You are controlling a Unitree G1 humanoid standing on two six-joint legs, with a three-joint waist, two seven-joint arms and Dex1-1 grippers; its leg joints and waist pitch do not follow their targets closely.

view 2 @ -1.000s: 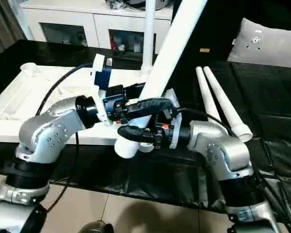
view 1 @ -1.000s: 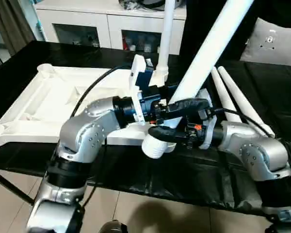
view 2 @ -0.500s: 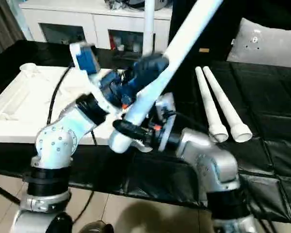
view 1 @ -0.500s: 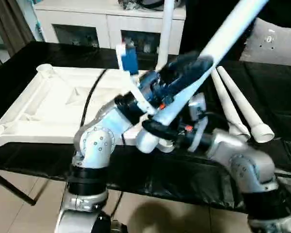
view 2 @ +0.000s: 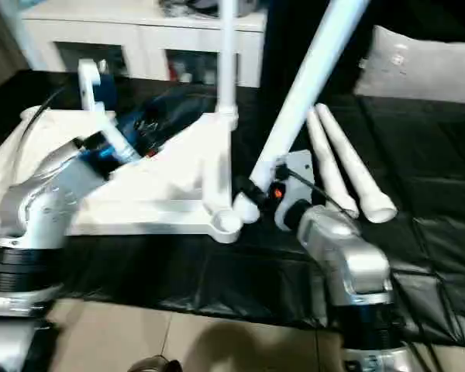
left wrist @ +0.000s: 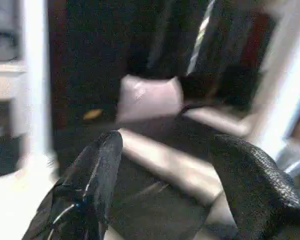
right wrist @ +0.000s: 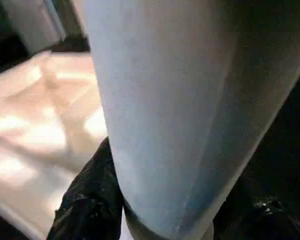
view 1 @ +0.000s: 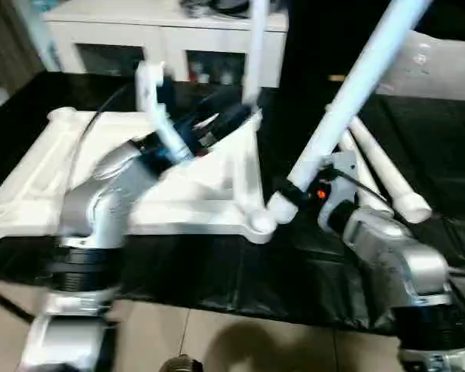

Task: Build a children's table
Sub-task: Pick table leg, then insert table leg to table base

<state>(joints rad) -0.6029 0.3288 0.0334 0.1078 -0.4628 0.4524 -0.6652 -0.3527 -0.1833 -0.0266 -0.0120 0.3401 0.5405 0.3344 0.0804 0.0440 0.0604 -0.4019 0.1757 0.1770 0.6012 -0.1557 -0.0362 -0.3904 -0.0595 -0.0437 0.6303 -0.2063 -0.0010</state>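
- While the right gripper (view 1: pixel 288 194) is closed around the thick lower end of a long tapered white tubular leg (view 1: pixel 349 101), that leg slants up and away towards the top right of the head views; its wide end hangs just beside the near right corner socket (view 1: pixel 260 223) of the tabletop
- Seen from the right wrist, the held leg crosses the picture close up, with one black finger (right wrist: pixel 92 200) pressed against its side
- Over the tabletop, the left gripper (view 1: pixel 229 120) stands with its two black fingers (left wrist: pixel 97 170) spread apart and nothing between them (the left wrist view shows the clear gap)
- Beneath the left arm, the white plastic rectangular tabletop (view 1: pixel 54 167) lies upside down on the black-covered work surface (view 1: pixel 217 271), ribbed underside up, round sockets at its corners
- One white leg (view 1: pixel 256 46) already stands upright in the far right corner socket
- Two more white tapered legs (view 1: pixel 387 174) lie side by side on the black cover to the right of the tabletop, wide ends towards the robot, just beyond the right forearm (view 1: pixel 391 260)
- Behind the work surface stands a white cabinet (view 1: pixel 163 39) with glass doors
- At the far right, a grey cushion (view 2: pixel 418 66) rests against the dark background
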